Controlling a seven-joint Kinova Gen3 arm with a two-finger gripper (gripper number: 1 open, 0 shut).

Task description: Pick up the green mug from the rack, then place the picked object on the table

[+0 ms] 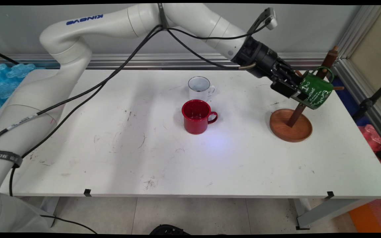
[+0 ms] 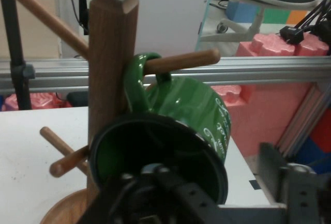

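Green mug (image 1: 316,91) hangs tilted at the wooden rack (image 1: 291,125) on the table's (image 1: 144,158) right side, its handle looped over a peg (image 2: 181,61), with the gripper (image 1: 291,90) pinching its rim. To my eye the handle looks seated, so a clean job here means sliding the mug off, away from the post, and not tugging the peg. Red mug (image 1: 196,116) and white mug (image 1: 199,87) stand mid-table, well apart from the rack.
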